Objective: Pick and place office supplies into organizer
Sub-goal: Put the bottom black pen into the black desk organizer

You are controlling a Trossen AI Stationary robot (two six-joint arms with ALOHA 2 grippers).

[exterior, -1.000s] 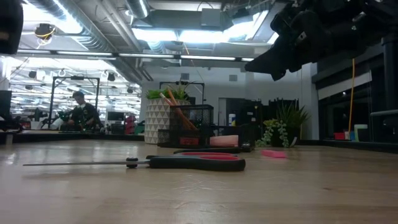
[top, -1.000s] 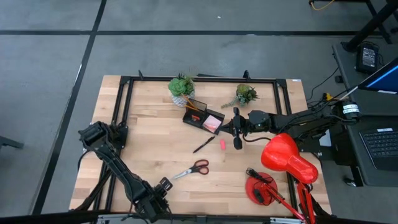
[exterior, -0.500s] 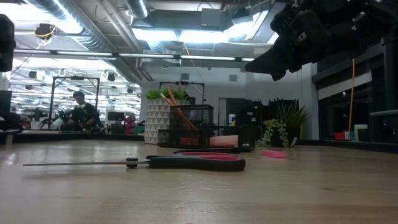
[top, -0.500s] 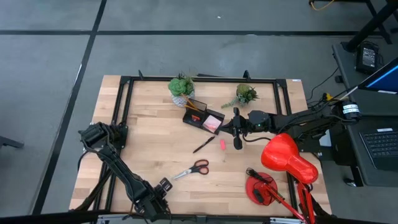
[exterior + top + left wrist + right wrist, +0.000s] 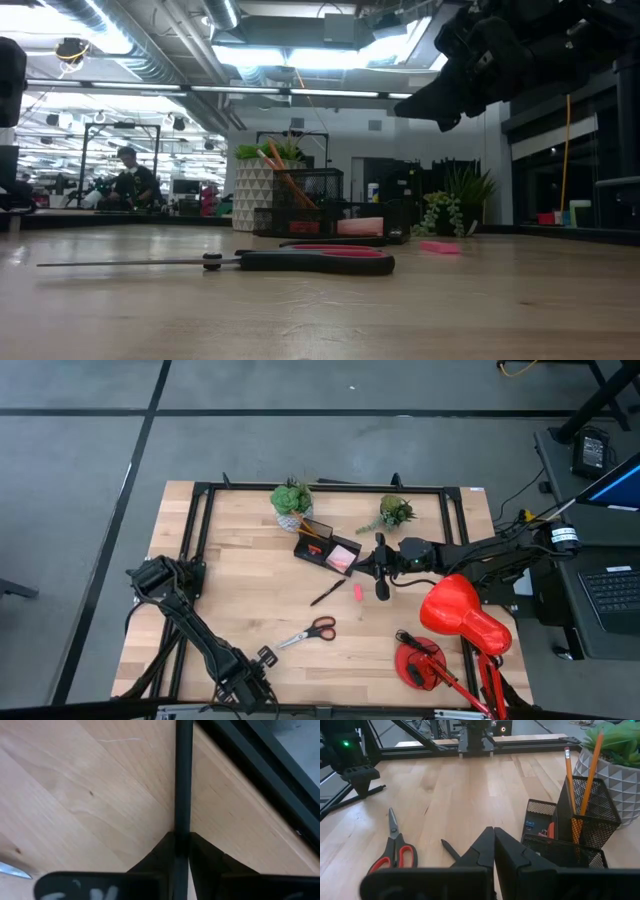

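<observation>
The black mesh organizer point(image 5: 322, 544) stands on the far middle of the table. Two orange pencils point(image 5: 580, 785) stand in its taller back compartment and a pink sticky-note pad point(image 5: 342, 557) lies in its low tray. A black pen point(image 5: 327, 593), a pink eraser point(image 5: 358, 592) and red-handled scissors point(image 5: 308, 632) lie flat on the wood. My right gripper point(image 5: 364, 567) is shut and empty, hovering above the table just right of the organizer; it also shows in its own wrist view point(image 5: 493, 831). My left gripper point(image 5: 248, 682) is low at the table's near edge.
Two potted plants point(image 5: 291, 503) point(image 5: 396, 512) stand at the far edge behind the organizer. A red desk lamp point(image 5: 462, 615) with its round base point(image 5: 420, 663) fills the near right. A black frame point(image 5: 190, 560) runs along the table's left and far edges.
My left arm has lowered a little and its gripper has nearly closed. The right gripper and the supplies have kept still.
</observation>
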